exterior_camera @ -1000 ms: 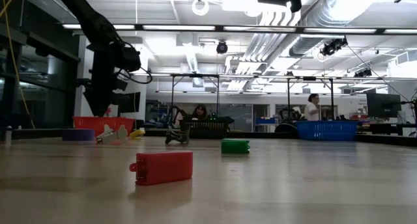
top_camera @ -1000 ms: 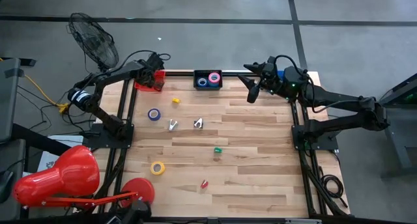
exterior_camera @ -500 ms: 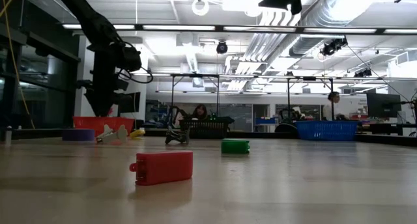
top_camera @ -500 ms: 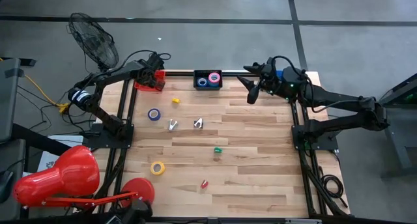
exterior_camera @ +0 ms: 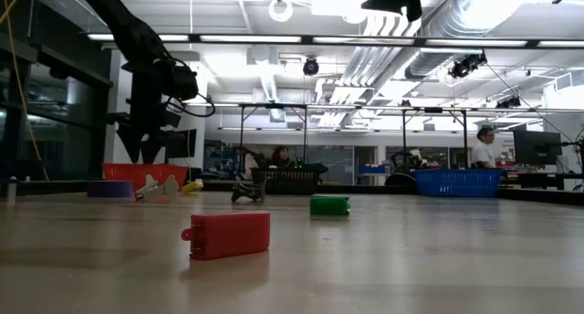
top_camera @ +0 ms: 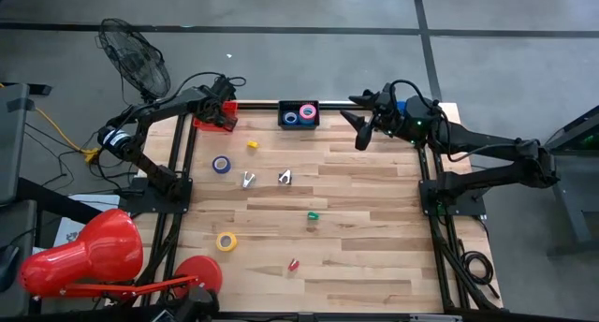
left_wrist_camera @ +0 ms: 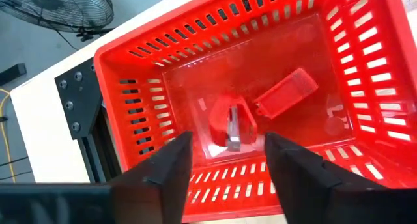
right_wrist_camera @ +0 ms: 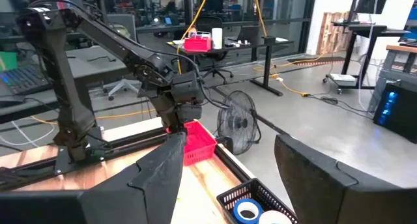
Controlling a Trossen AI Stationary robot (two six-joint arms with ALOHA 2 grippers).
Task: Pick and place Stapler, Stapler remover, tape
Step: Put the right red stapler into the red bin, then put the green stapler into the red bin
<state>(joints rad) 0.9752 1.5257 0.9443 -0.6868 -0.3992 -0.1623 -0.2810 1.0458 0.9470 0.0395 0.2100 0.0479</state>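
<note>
Two red staplers (left_wrist_camera: 287, 94) lie loose on the floor of the red slotted plastic basket (top_camera: 214, 123) at the upper left of the high frame, one a flat rectangular block, the other (left_wrist_camera: 229, 125) showing a metal strip along its middle. Straight above them hangs the left hand (left_wrist_camera: 226, 160), pointing down into the basket with its dark fingers (left_wrist_camera: 163, 172) spread apart and nothing between them. Just to the right along the far edge sits a black mesh bin (top_camera: 299, 124) holding blue and pink tape rolls (top_camera: 307, 111), small rings with open centres. Out on the pale wood-plank worktop (top_camera: 374, 238) lie a blue tape ring (top_camera: 221, 165) and a yellow tape ring (top_camera: 226, 241), a small yellow piece (top_camera: 252, 145), two metal-jawed staple removers (top_camera: 248, 180) side by side near the middle, a small green stapler (top_camera: 313, 215) and a small red stapler (top_camera: 293, 264) toward the lower middle. All of these are well apart from one another, with bare wood between them and along the right half. The right hand (top_camera: 359, 125) hovers over the upper right of the worktop, pointing leftward and almost level, fingers (right_wrist_camera: 159, 172) held wide apart and empty. In the low view a person stands far back at the right, beside a blue basket (exterior_camera: 458, 183).
</note>
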